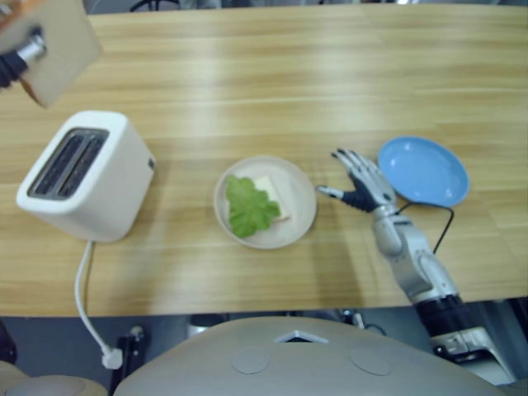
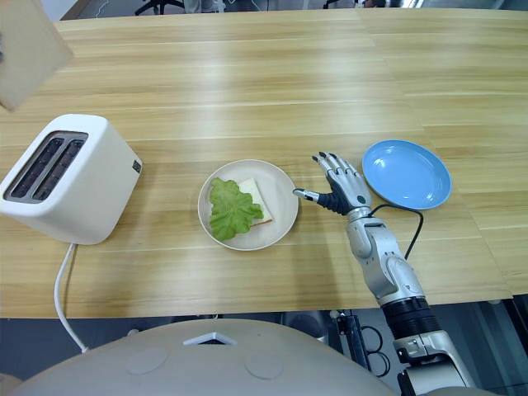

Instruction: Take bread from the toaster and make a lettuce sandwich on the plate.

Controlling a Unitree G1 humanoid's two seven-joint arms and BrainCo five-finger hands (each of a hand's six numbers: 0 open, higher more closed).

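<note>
A white toaster [image 1: 87,175] stands at the left of the wooden table, both slots looking empty. At the top left my left hand [image 1: 15,62] is shut on a slice of bread [image 1: 56,45], held in the air above and behind the toaster. A beige plate [image 1: 289,229] in the middle holds one bread slice [image 1: 273,195] with a green lettuce leaf [image 1: 249,206] lying over most of it. My right hand [image 1: 360,181] hovers above the table just right of the plate, open and holding nothing.
An empty blue plate [image 1: 423,172] lies right of my right hand. The toaster's white cable [image 1: 85,289] runs off the near table edge. A thin black cable [image 1: 443,223] loops near my right wrist.
</note>
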